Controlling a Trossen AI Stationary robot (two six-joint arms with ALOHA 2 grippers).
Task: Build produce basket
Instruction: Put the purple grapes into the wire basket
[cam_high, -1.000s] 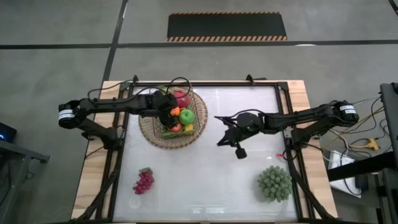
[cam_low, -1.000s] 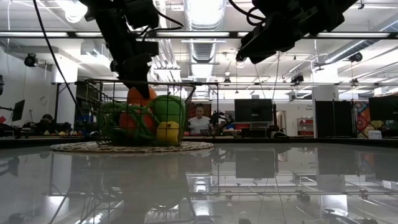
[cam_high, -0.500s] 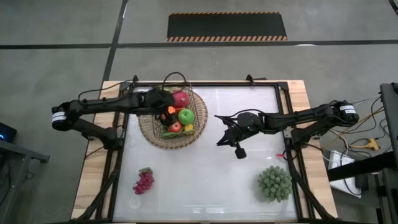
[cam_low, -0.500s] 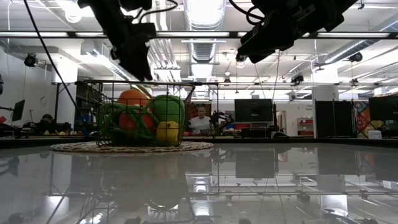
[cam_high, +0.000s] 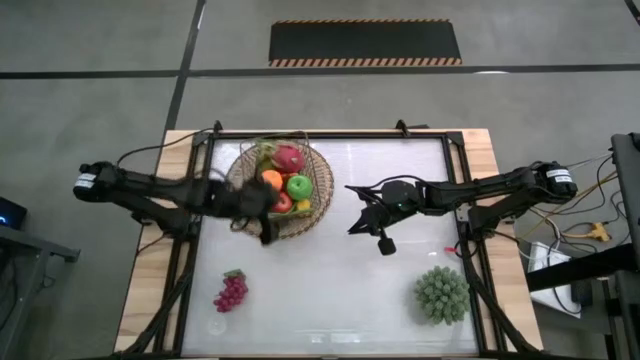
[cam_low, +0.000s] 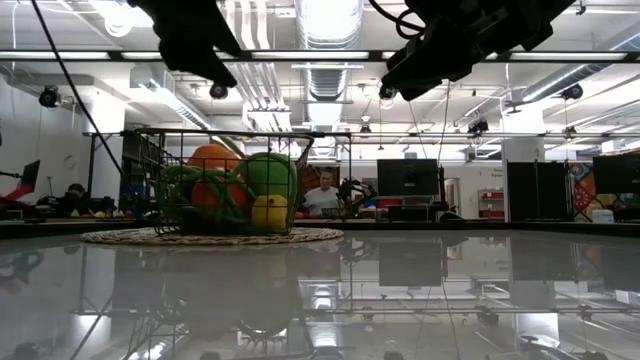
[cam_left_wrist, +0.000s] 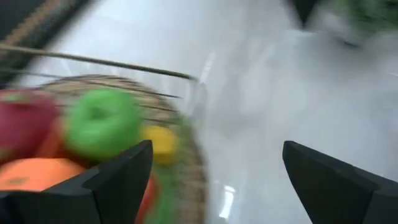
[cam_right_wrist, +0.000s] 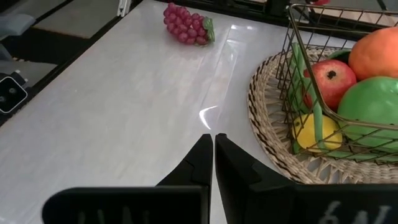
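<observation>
Dark wire basket brims with bright produce; left gripper gapes empty, right gripper pinched closed.

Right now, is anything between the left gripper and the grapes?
Nothing visible. The open left gripper hangs at the near edge of the basket, and the grapes lie alone nearer the front, with only bare table between. The right gripper waits shut, mid-table.
</observation>
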